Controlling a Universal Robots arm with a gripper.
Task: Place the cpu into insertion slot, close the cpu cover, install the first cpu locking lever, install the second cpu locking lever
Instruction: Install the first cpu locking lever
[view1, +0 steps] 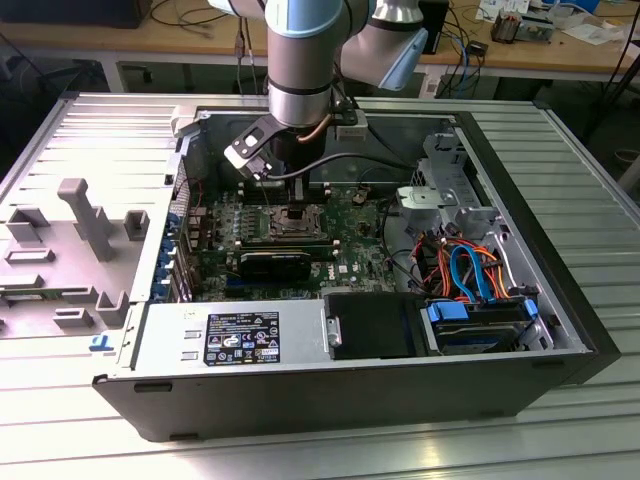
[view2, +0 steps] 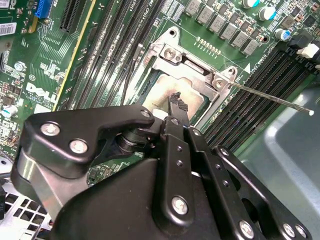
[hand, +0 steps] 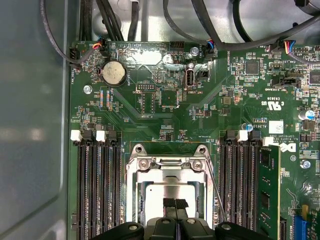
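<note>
Near the centre of the exterior view, the gripper (hand: 175, 204) hovers with fingertips pressed together over the cpu (hand: 152, 197), which lies in the insertion slot (view1: 297, 222) beneath what looks like the lowered cpu cover (hand: 172, 175), likely so closed tips can push rather than grasp.

A black label (view1: 242, 338), print too small to read, lies on the grey box (view1: 170, 335), seven o'clock from the slot (view1: 292, 222) in the exterior view. White lettering (hand: 274, 104) and a sticker (hand: 275, 126) mark the board (hand: 165, 115).
</note>
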